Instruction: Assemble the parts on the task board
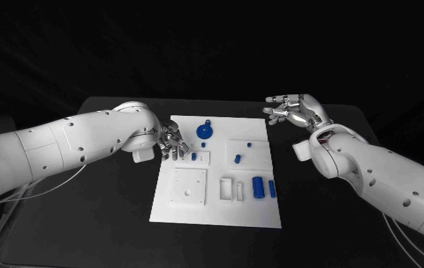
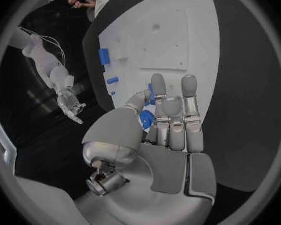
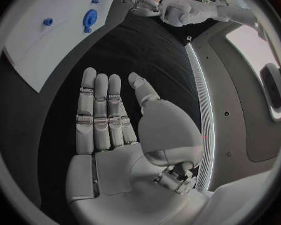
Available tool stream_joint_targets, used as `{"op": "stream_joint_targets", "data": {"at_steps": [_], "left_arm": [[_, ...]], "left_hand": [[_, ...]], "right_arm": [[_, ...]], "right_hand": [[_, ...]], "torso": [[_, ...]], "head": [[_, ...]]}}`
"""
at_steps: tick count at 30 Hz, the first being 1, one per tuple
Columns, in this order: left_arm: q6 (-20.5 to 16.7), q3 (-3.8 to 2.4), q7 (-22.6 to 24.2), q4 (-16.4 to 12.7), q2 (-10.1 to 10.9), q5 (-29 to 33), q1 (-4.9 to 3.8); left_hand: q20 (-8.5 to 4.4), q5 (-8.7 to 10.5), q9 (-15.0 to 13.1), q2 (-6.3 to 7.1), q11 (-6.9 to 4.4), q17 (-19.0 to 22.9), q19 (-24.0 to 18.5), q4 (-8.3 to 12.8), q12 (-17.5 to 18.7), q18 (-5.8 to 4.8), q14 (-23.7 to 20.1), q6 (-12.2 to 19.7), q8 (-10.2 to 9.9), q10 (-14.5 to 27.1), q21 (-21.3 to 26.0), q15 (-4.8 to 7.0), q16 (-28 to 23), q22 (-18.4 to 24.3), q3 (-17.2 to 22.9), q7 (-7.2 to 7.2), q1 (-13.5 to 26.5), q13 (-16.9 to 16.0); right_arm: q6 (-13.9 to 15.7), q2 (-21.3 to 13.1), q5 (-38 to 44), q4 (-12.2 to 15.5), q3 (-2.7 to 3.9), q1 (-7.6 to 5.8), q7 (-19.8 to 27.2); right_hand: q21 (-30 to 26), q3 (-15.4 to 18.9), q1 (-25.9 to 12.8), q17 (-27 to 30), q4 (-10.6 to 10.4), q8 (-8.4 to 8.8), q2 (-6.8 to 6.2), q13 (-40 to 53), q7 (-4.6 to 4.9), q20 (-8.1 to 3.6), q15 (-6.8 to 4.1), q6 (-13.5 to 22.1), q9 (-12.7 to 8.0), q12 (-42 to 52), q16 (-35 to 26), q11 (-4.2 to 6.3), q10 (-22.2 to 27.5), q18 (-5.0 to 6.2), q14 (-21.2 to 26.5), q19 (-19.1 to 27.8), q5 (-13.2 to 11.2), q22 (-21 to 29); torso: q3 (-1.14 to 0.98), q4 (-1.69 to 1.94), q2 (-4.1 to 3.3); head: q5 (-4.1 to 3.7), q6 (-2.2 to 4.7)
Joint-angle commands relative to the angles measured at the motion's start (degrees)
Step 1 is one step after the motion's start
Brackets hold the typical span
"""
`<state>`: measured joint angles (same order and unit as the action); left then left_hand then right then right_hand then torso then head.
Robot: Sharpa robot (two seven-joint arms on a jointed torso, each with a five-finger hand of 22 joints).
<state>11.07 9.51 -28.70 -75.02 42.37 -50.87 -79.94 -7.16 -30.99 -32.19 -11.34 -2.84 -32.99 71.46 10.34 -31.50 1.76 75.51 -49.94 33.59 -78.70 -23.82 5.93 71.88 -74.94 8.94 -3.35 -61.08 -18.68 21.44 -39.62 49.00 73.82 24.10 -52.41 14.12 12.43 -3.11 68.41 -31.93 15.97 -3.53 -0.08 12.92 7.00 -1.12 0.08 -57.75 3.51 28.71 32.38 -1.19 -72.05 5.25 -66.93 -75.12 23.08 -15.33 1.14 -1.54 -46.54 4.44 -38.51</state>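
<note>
The white task board (image 1: pixel 221 210) lies in the middle of the black table. A round blue part (image 1: pixel 205 131) sits near its far edge, with small blue pegs (image 1: pixel 237 157) around the middle and a blue cylinder (image 1: pixel 258 186) nearer me. My left hand (image 1: pixel 173 144) hovers over the board's far left edge, fingers bent downward, close to a small peg (image 1: pixel 193 156). In the left wrist view the left hand (image 2: pixel 172 120) partly hides a blue part (image 2: pixel 146 119) behind its thumb. My right hand (image 1: pixel 296 110) is off the board's far right corner, its fingers (image 3: pixel 102 110) spread and holding nothing.
A raised white square block (image 1: pixel 190 186) and narrow white frames (image 1: pixel 226 188) stand on the board's near half. Another white square (image 1: pixel 247 149) sits right of centre. Bare black table (image 1: pixel 327 219) surrounds the board on all sides.
</note>
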Motion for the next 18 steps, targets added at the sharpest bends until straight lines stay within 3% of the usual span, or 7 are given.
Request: {"op": "stream_joint_targets", "data": {"at_steps": [1, 6, 10, 12, 14, 18], "left_arm": [[0.71, -0.21, 3.55, -0.48, 0.33, 6.45, -0.36], [1.43, -0.47, 4.89, -0.76, 0.98, 7.61, -0.68], [2.28, -0.53, 10.38, -1.09, 1.46, 11.59, -0.80], [3.29, -0.52, 14.93, -1.29, 1.59, 14.15, -0.82], [4.27, -0.45, 19.22, -1.71, 1.71, 16.75, -0.84], [6.37, -0.27, 25.40, -2.71, 1.90, 20.55, -0.84]], "left_hand": [[0.04, 0.17, -0.11, -2.27, 0.02, 0.12, -0.14, 1.26, -0.27, -0.22, -0.39, -2.64, -0.13, 0.59, 0.19, 0.07, -0.16, -0.97, 0.90, 2.15, -1.90, -0.01], [0.04, 0.19, -0.10, -2.26, 0.02, 0.15, -0.14, 1.25, -0.26, -0.21, -0.39, -2.66, -0.19, 0.65, 0.20, 0.08, -0.15, -0.97, 0.84, 2.15, -1.95, 0.00], [0.15, 0.85, 0.07, -2.35, 0.11, 0.47, -0.35, 0.91, -0.18, -0.20, -0.81, -2.57, -0.76, 1.26, 0.51, -0.04, -0.39, -0.89, 0.43, 1.98, -2.53, 0.10], [0.38, 4.58, 0.36, -2.84, 0.30, 0.56, -0.95, 0.09, -0.07, -0.27, -1.60, -2.53, -1.61, 2.01, 1.04, -0.22, -0.44, -0.79, -0.22, 1.79, -3.83, 0.17], [0.52, 7.13, 0.47, -3.08, 0.31, 0.61, -1.22, -0.68, -0.07, -0.32, -2.25, -2.37, -2.35, 2.61, 1.34, -0.36, -0.35, -0.81, -0.89, 1.80, -4.93, 0.20], [0.79, 13.35, 0.79, -3.86, 0.46, 0.66, -1.98, -2.31, -0.06, -0.50, -3.64, -2.44, -4.02, 3.55, 2.13, -0.61, -0.02, -0.77, -2.39, 1.76, -7.44, 0.34]], "right_arm": [[-3.41, 0.23, 4.61, 0.09, 0.02, 0.01, -1.08], [-4.30, 0.75, 7.23, 0.28, 0.01, 0.01, -1.67], [-4.40, 1.83, 12.47, 0.68, -0.04, 0.05, -2.07], [-4.32, 2.53, 16.16, 1.03, -0.15, 0.11, -2.25], [-4.30, 3.24, 20.22, 1.53, -0.40, 0.18, -2.37], [-4.51, 4.29, 26.91, 2.84, -1.29, 0.30, -2.57]], "right_hand": [[0.22, -0.44, 0.06, -0.03, 0.01, -0.04, 0.48, -0.04, 0.02, -0.02, -0.10, -0.32, 0.08, -0.22, 0.04, 0.12, 0.23, -0.82, 0.24, 0.23, -0.07, 0.02], [0.89, -1.20, 0.39, -0.15, 0.11, -0.02, 0.47, 0.15, 0.00, -0.18, -0.22, -0.74, 0.07, -0.04, 0.23, 0.20, 0.17, -0.81, 0.14, 0.35, -0.31, -0.24], [1.93, -2.61, 1.66, -0.51, 0.33, -0.05, 0.46, 0.59, -0.12, -0.53, -0.55, -1.51, 0.07, 0.48, 0.76, 0.42, -0.24, -0.65, -0.37, 0.04, -1.86, -0.90], [2.87, -3.49, 2.51, -1.04, 0.36, -0.04, 0.31, 1.18, -0.27, -0.87, -0.87, -2.24, 0.07, 1.18, 1.45, 0.62, -0.59, -0.57, -0.82, -0.32, -2.39, -1.57], [4.32, -4.58, 2.81, -2.15, 0.29, 0.04, -0.16, 2.50, -0.39, -1.24, -1.17, -2.83, 0.03, 2.47, 2.57, 0.76, -0.54, -0.65, -0.97, -0.18, -2.88, -2.80], [9.27, -7.14, 2.82, -6.24, 0.37, 0.04, -1.09, 7.87, -0.64, -2.07, -1.94, -3.50, 0.03, 7.30, 6.10, 1.23, 0.07, -0.57, -1.35, 0.47, -3.65, -7.21]], "torso": [[0.06, 0.00, 0.00], [0.06, -0.05, -0.05], [-0.02, -0.04, -0.01], [-0.08, 0.04, -0.01], [-0.14, 0.12, -0.01], [-0.14, 0.12, -0.05]], "head": [[0.07, 0.10], [0.14, 0.38], [-0.09, 0.93], [-0.27, 1.15], [-0.39, 1.36], [-0.56, 1.78]]}}
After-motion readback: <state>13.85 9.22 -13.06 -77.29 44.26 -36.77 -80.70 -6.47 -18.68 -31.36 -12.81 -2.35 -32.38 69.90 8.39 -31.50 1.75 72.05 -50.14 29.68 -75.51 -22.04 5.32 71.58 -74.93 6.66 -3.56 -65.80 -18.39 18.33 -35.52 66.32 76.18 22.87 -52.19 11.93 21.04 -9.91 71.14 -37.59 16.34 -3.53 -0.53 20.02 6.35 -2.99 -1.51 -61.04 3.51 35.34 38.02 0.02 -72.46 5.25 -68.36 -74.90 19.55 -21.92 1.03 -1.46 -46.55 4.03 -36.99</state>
